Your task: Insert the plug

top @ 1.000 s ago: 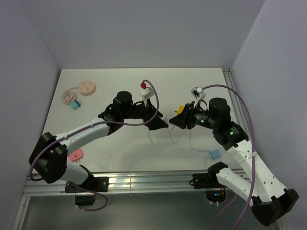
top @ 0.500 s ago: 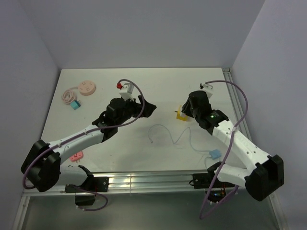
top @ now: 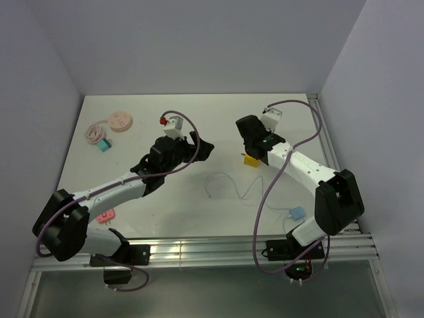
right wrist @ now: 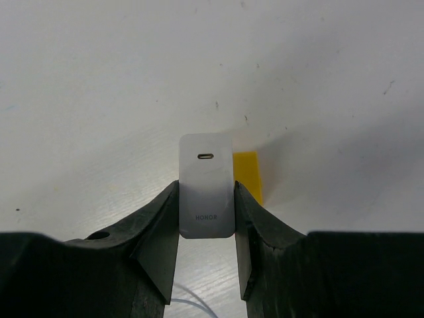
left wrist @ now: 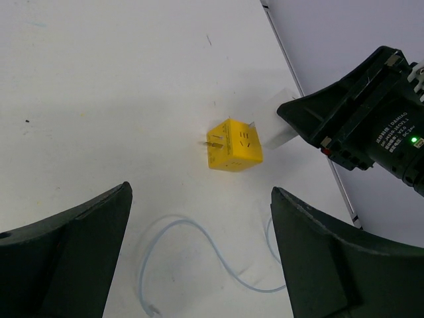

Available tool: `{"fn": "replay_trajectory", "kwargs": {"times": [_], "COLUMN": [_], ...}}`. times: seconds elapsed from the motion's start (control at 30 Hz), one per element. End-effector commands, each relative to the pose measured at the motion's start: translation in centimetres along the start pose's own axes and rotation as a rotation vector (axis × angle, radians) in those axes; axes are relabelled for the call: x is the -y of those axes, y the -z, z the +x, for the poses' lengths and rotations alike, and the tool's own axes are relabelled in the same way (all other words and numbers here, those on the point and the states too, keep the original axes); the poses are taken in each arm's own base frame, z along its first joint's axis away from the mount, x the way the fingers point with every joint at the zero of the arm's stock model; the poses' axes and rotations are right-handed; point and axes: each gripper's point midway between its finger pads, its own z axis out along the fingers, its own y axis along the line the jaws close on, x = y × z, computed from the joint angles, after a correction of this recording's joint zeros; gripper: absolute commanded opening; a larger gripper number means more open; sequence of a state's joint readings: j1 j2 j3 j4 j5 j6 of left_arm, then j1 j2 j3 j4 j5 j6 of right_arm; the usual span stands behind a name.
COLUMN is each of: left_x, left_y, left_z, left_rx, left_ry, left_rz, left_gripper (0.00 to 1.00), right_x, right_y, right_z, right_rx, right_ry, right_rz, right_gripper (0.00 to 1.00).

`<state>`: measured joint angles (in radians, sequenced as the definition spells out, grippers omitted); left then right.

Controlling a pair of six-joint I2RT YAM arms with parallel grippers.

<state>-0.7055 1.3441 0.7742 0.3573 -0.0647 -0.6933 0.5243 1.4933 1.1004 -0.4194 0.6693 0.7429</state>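
With the right gripper [right wrist: 206, 193] clamping the white charger [right wrist: 207, 169] just beside the loose yellow socket cube [left wrist: 233, 147], right of centre, and the left gripper [left wrist: 201, 192] gaping empty, any push may skid the cube.

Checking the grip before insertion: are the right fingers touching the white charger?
Touching. The right wrist view shows both fingers pressed against the white charger, no gap.
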Motion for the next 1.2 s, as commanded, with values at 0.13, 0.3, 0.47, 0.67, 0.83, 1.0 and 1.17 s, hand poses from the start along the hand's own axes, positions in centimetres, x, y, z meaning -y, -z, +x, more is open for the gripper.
{"fn": "replay_trajectory", "kwargs": {"times": [0.13,0.3,0.47,0.67,0.83,1.0,1.17], "left_x": [2.2,2.0,2.1,2.1,2.2,2.2,2.1], "left_y": [-0.6,-0.6,-0.5,-0.4,-0.4,-0.5,-0.7], "left_z": [-2.0,-1.8,-1.8,-1.8,-1.7,-1.7,-1.6], "left_rx": [0.047,0.043,0.041,0.042,0.042,0.039,0.036], "left_ry": [0.010,0.010,0.010,0.005,0.002,0.004,0.002], "left_rz": [0.068,0.064,0.070,0.072,0.075,0.078,0.074], "left_gripper": [0.91,0.91,0.91,0.91,0.92,0.91,0.92], "right_x": [-1.0,-1.4,-1.4,-1.4,-1.2,-0.9,-0.8], "right_y": [-0.1,0.2,-0.1,-0.5,-0.6,-0.7,-0.3], "right_z": [-2.7,-2.2,-1.3,-1.0,-0.9,-0.8,-1.1], "right_rx": [0.095,0.087,0.066,0.060,0.060,0.063,0.062], "right_ry": [-0.051,-0.021,0.013,0.041,0.060,0.075,0.077], "right_rz": [0.052,0.054,0.070,0.090,0.094,0.114,0.111], "right_gripper": [0.00,0.00,0.00,0.00,0.00,0.00,0.00]}}
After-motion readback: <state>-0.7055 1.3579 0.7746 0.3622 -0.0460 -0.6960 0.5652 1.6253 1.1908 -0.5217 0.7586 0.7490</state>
